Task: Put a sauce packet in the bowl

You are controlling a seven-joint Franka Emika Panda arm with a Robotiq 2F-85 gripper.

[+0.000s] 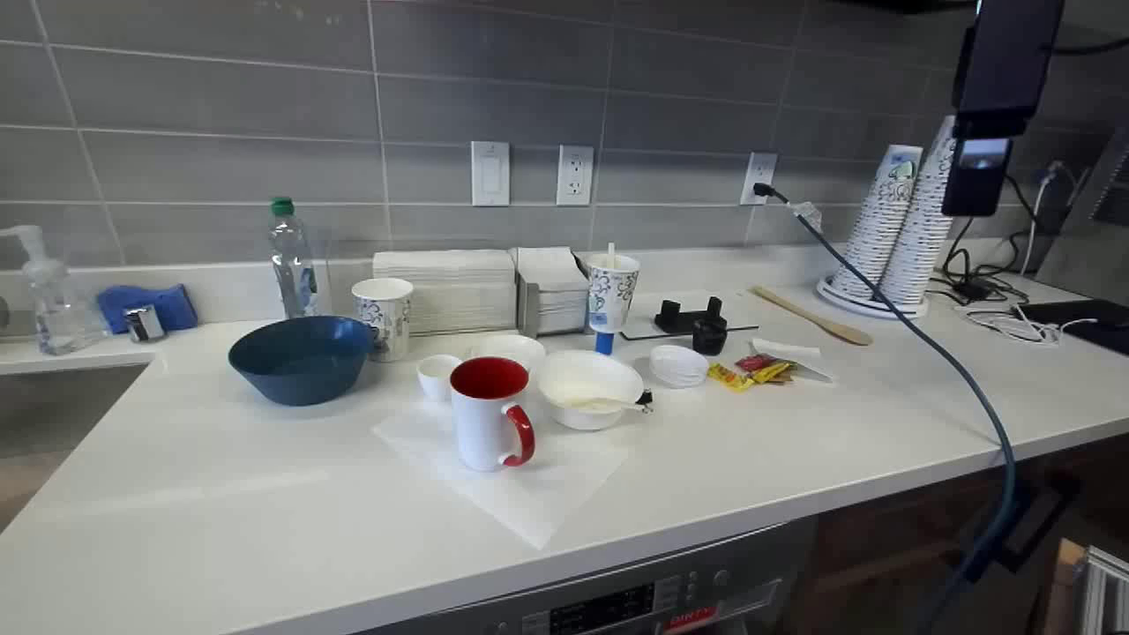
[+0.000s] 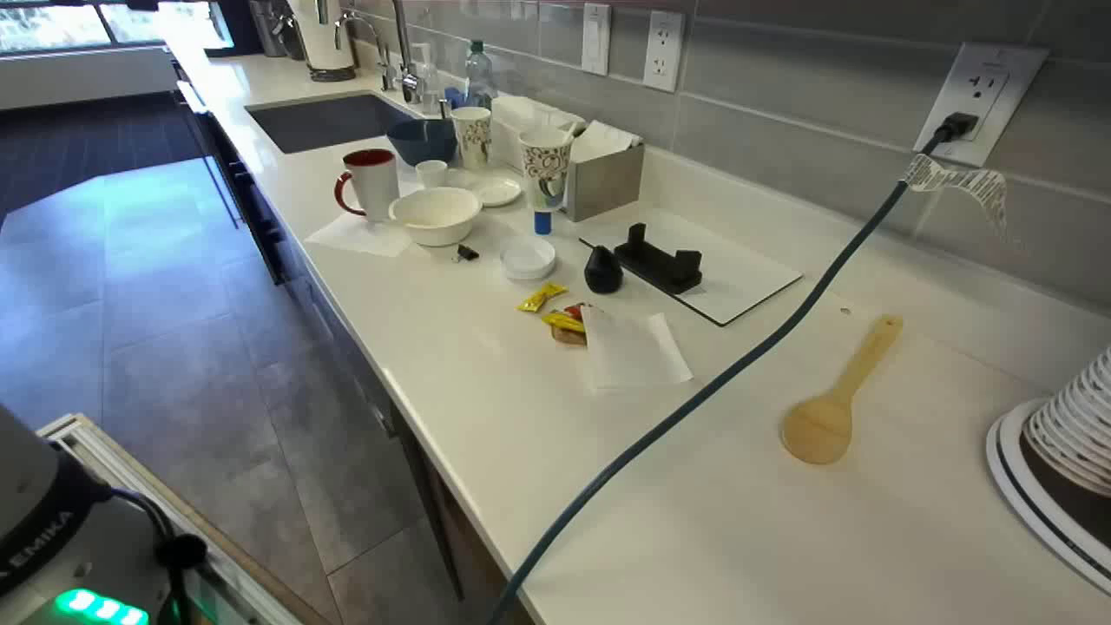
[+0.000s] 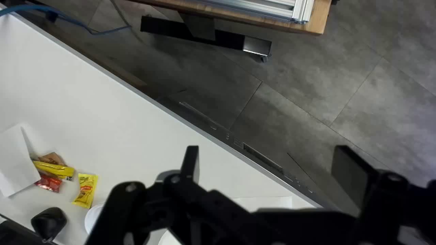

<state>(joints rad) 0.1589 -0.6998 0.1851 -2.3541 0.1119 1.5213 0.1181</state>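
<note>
Several sauce packets lie on the counter. A single yellow packet (image 1: 730, 377) (image 2: 542, 297) (image 3: 84, 191) lies a little apart. Beside it another yellow packet (image 3: 54, 169), a red packet (image 3: 49, 183) and a brown packet (image 3: 52, 158) are bunched at a white paper (image 2: 638, 349). The white bowl (image 1: 578, 366) (image 2: 437, 217) stands beside the mug, with a light utensil in it in an exterior view. In the wrist view only an edge, probably the bowl's, shows behind the gripper. My gripper (image 3: 268, 158) is open and empty, above the counter's front edge, away from the packets.
A red-and-white mug (image 1: 485, 432) stands on a paper napkin. A dark blue bowl (image 1: 300, 362), paper cups, white lids (image 1: 678, 366), a black holder (image 2: 658, 265) and a wooden spoon (image 2: 825, 417) are around. A thick cable (image 2: 694, 395) hangs across the counter.
</note>
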